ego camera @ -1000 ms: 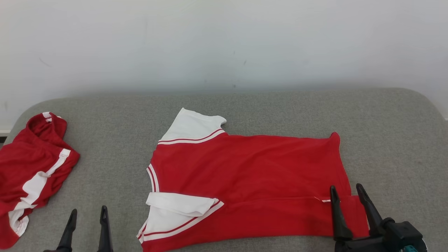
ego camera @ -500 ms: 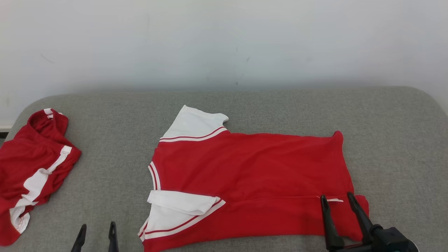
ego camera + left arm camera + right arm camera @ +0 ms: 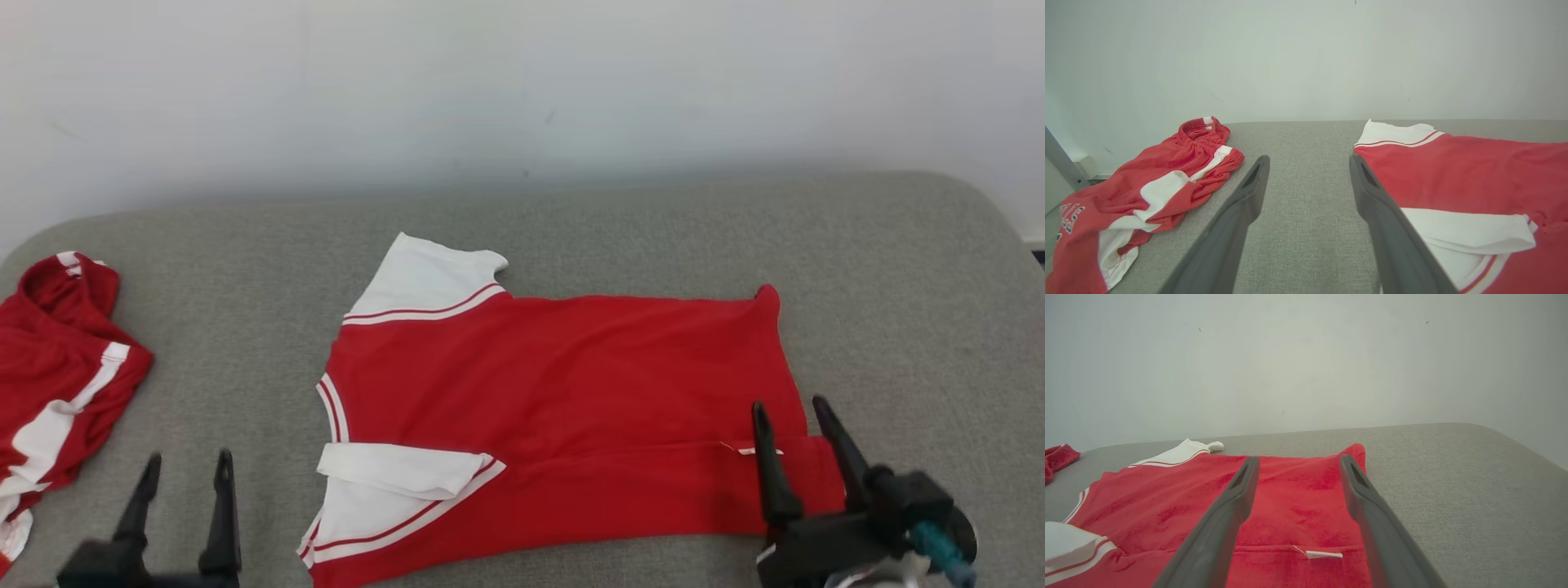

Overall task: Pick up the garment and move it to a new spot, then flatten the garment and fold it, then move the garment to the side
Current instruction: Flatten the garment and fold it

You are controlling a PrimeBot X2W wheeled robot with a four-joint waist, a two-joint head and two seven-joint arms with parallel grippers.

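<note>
The garment is a red T-shirt with white sleeves, spread on the grey padded table, collar to the left, its near long edge folded over. It also shows in the left wrist view and the right wrist view. My right gripper stands open over the shirt's near right hem, beside a small white tag, and holds nothing. At the lower left my left gripper stands open above bare grey surface, left of the shirt's near sleeve.
Crumpled red shorts with white stripes lie at the table's far left edge, also in the left wrist view. A pale wall rises behind the table. Bare grey surface extends right of the shirt and along the back.
The head camera has shifted, so the whole scene sits further up and left. Both grippers show further up in the picture than half a second ago. The shirt lies as before.
</note>
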